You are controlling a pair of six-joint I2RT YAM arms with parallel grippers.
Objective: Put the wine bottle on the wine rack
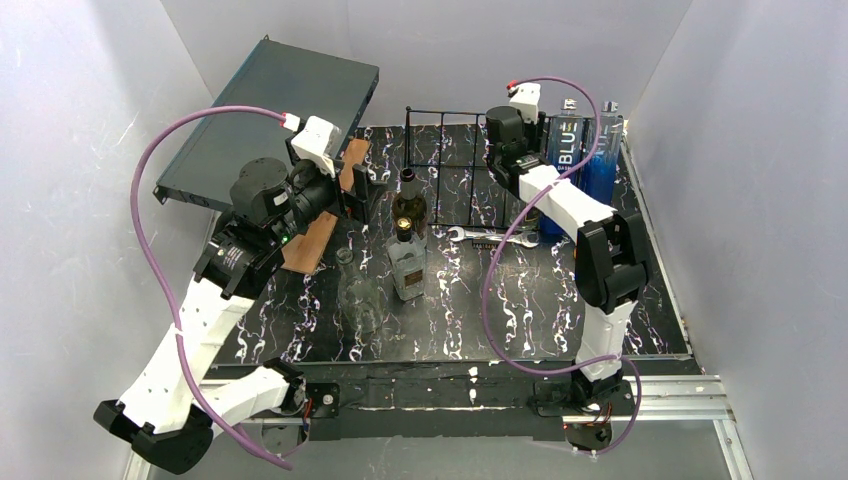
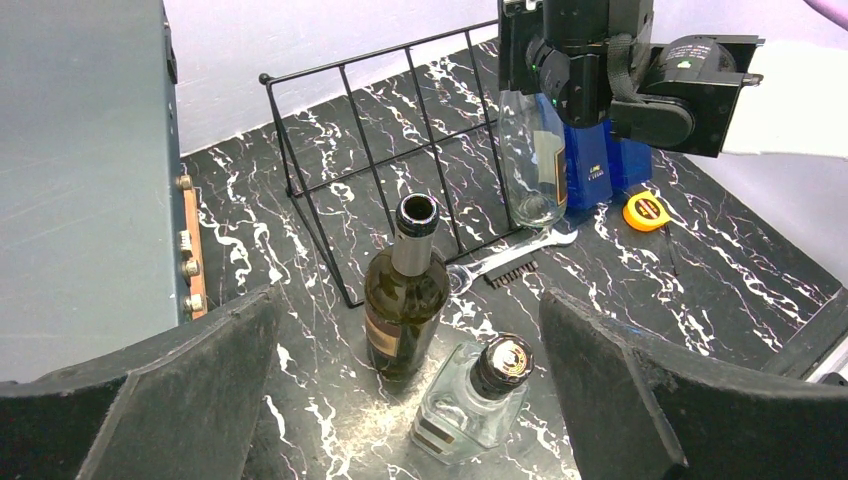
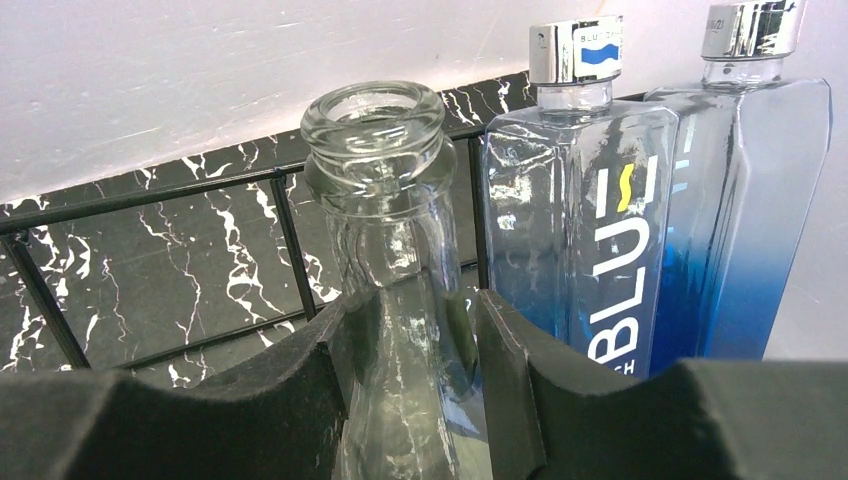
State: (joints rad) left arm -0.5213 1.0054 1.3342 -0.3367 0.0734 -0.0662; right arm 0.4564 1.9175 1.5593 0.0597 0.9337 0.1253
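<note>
The wine rack (image 1: 445, 165), a black wire frame, stands at the back of the marble mat; it also shows in the left wrist view (image 2: 380, 150). A dark wine bottle (image 1: 408, 203) stands upright and open-necked just in front of it (image 2: 405, 300). My left gripper (image 1: 355, 190) is open and empty, to the left of that bottle; its fingers (image 2: 200, 390) stand wide apart. My right gripper (image 1: 508, 158) is shut on the neck of a clear glass bottle (image 3: 385, 180), held upright at the rack's right end (image 2: 530, 160).
Two blue bottles (image 1: 565, 150) (image 1: 605, 150) stand right of the clear one. A square clear bottle with a dark cap (image 1: 407, 262) stands in front of the wine bottle. A wrench (image 1: 490, 237), a yellow tape measure (image 2: 645, 210), a brown board (image 1: 325, 215) and a grey flat box (image 1: 270, 110) are around.
</note>
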